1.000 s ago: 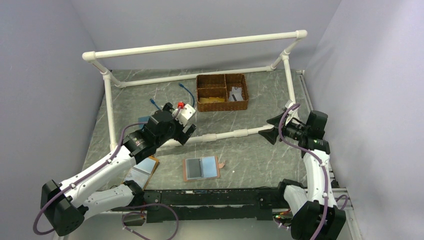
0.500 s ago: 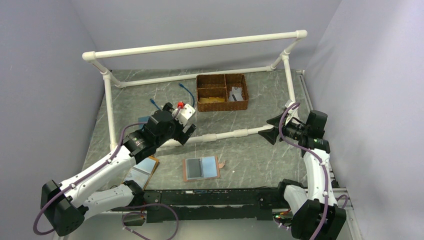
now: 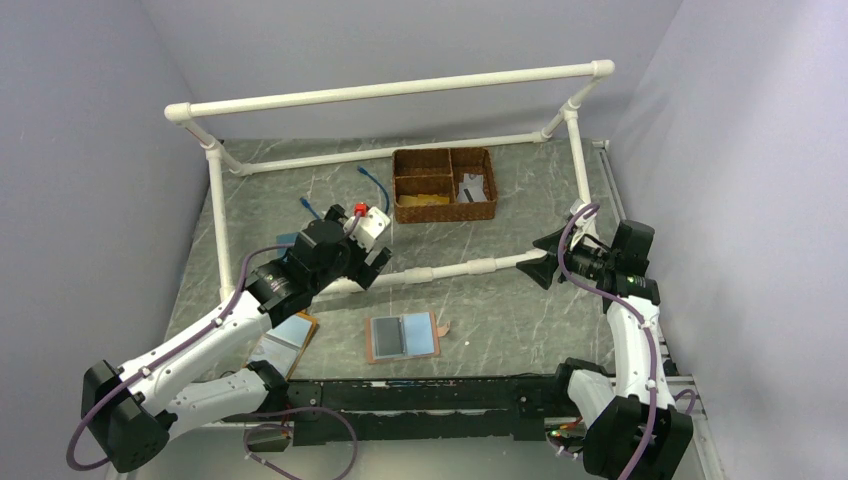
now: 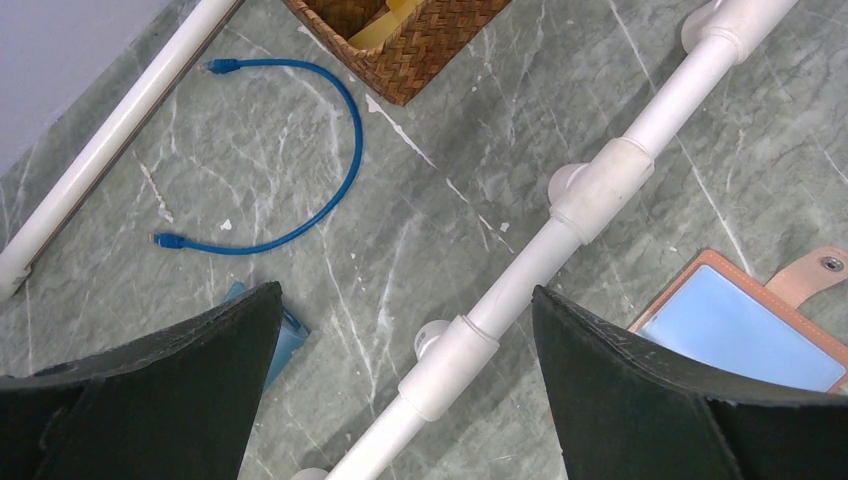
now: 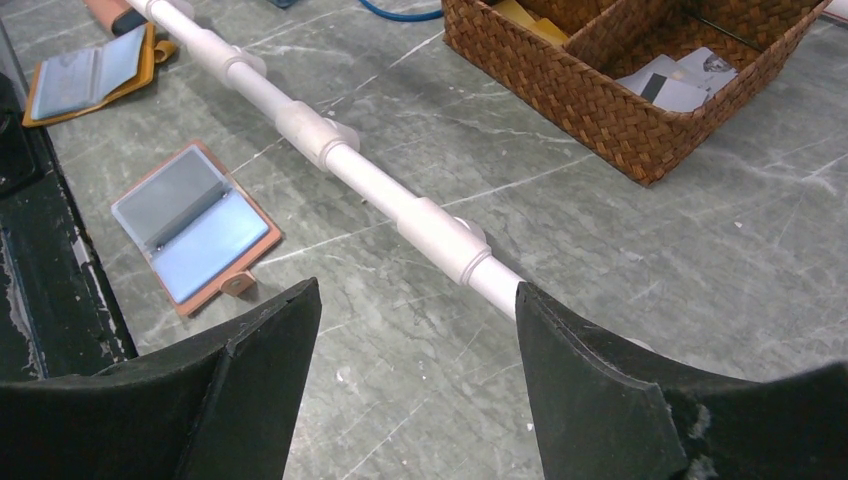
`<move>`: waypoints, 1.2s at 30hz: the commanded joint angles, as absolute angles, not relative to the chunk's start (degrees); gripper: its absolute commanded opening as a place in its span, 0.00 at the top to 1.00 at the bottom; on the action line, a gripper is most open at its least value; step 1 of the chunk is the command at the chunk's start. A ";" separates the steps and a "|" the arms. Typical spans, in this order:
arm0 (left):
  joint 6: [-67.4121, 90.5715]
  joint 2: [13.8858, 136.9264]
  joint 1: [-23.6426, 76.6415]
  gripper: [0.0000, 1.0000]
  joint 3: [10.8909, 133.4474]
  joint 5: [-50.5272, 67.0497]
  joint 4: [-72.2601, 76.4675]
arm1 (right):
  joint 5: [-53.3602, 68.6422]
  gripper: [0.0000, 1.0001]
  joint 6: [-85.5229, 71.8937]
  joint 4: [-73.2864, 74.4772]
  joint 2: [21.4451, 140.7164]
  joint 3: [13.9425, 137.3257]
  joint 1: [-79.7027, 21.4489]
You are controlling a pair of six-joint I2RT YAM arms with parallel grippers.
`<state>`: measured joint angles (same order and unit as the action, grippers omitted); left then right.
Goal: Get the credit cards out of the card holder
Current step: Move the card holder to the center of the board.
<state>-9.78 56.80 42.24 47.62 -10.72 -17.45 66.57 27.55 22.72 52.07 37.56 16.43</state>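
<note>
At the table's near middle, seeing the card holder (image 3: 403, 336) lying open and flat, well apart from both grippers. Hovering with left gripper (image 4: 405, 300) and right gripper (image 5: 418, 300) spread wide, gripping nothing. Expecting thin, stiff, slick credit cards, not discernible in the pockets; judging an exposed card edge best for pinching, with the light leather likely needing pinning.

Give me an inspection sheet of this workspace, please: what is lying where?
Surface: grey-green marbled tabletop, pale scuffs.
Job's things: reddish-brown leather card holder lies open, grey-blue pockets up; credit cards cannot be made out in it.
Clutter: brown wicker divided basket holding yellowish and white flat pieces; orange-rimmed flat folder; small blue block.
Hands: left hand and right hand open, empty, above the table.
Cables: short blue cord loose on the table; purple cables along the arms.
Surroundings: white plastic pipe frame; lilac-grey walls.
</note>
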 commanded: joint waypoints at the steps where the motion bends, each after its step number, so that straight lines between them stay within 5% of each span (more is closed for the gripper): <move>1: -8.70 56.07 41.84 0.00 50.09 -9.77 -16.37 | 68.33 0.26 29.15 21.93 52.12 39.87 16.62; 36: -8.50 52.41 41.81 0.01 50.22 -9.00 -16.69 | 68.08 0.25 30.40 23.11 53.22 39.92 16.68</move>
